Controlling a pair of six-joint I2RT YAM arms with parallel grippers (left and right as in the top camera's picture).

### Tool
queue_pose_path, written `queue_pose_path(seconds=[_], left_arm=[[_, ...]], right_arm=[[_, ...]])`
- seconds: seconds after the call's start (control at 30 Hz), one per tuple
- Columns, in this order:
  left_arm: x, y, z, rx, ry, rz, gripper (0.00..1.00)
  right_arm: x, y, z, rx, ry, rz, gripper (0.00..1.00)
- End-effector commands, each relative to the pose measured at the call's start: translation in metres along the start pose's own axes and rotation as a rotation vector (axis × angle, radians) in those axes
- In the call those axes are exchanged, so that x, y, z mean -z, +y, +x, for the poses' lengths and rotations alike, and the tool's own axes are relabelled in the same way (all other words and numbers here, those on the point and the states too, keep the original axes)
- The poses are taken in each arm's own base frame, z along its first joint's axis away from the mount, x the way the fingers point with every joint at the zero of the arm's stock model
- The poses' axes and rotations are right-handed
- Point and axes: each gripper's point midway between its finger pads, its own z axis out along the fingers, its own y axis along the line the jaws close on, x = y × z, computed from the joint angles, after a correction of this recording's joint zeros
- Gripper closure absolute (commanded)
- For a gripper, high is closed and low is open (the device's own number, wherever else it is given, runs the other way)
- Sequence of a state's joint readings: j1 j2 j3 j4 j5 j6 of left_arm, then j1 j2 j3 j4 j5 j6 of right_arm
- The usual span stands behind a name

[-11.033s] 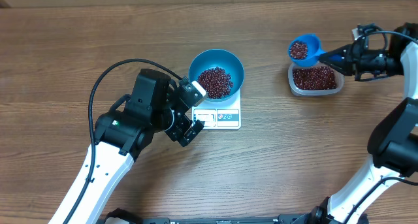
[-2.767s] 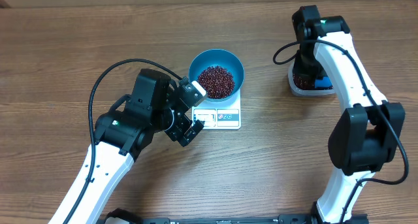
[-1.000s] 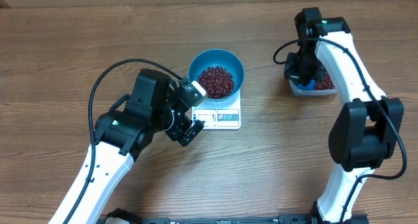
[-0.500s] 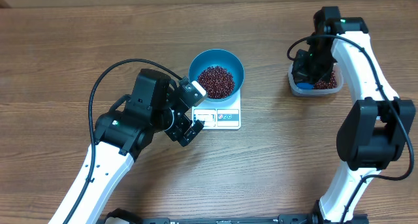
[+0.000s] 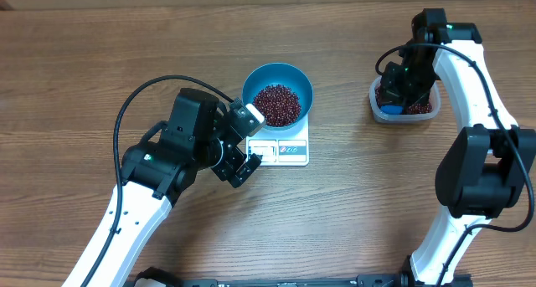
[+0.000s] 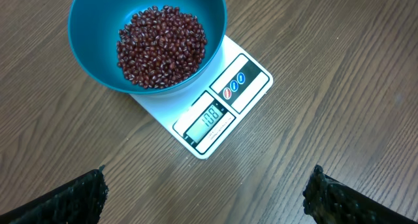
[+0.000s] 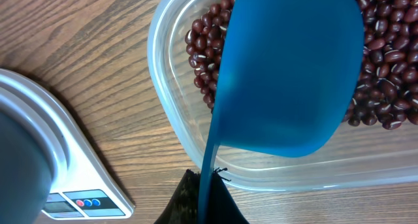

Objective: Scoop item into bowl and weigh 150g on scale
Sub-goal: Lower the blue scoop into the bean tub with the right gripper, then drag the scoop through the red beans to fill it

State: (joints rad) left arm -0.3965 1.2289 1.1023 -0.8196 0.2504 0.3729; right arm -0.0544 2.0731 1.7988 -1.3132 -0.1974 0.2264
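Note:
The blue bowl (image 5: 277, 94) (image 6: 91, 48) stands on the white scale (image 5: 283, 149) (image 6: 251, 87) and holds a heap of red-brown beans (image 5: 276, 104) (image 6: 160, 46). The scale's display reads 108. My left gripper (image 5: 249, 143) (image 6: 206, 198) hovers open just left of the scale, nothing between its fingers. My right gripper (image 5: 400, 88) (image 7: 208, 199) is shut on the thin handle of a small blue scoop (image 5: 389, 109) (image 7: 287, 74). The scoop is tipped into the left end of the clear tub (image 5: 427, 111) (image 7: 173, 119) of beans (image 7: 385, 67).
The tub sits at the right of the wooden table, a short way right of the scale, whose corner (image 7: 65, 165) shows in the right wrist view. The left arm's black cable (image 5: 138, 99) loops over the table left of the bowl.
The right arm has moved down to the tub with the scoop still held in it. The left arm, bowl and scale have not moved.

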Motion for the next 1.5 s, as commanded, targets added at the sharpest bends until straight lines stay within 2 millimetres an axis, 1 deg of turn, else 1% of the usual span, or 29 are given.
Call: queue_pose_path(seconds=[0.0,0.43,0.63,0.8,0.93,1.2,1.47], left_arm=[[0.002,0.002,-0.002,0.009,-0.007,-0.005,0.00],[0.002,0.002,-0.002,0.009,-0.007,-0.005,0.00],[0.002,0.002,-0.002,0.009,-0.007,-0.005,0.00],[0.002,0.002,-0.002,0.009,-0.007,-0.005,0.00],[0.002,0.002,-0.002,0.009,-0.007,-0.005,0.01],[0.002,0.002,-0.002,0.009,-0.007,-0.005,0.00],[0.002,0.002,-0.002,0.009,-0.007,-0.005,0.01]], right_arm=[[-0.004,-0.014,-0.011,-0.011,-0.018,0.005,0.96],[0.002,-0.037,-0.017,-0.068,-0.021,-0.007,0.96],[0.007,-0.030,-0.017,-0.028,-0.004,-0.143,0.96],[0.011,-0.033,-0.014,-0.015,0.012,-0.198,0.96],[0.013,-0.038,-0.012,-0.016,0.023,-0.210,0.96],[0.018,-0.029,-0.007,0.025,0.040,-0.294,0.96],[0.019,-0.030,-0.007,0.019,0.038,-0.302,0.96]])
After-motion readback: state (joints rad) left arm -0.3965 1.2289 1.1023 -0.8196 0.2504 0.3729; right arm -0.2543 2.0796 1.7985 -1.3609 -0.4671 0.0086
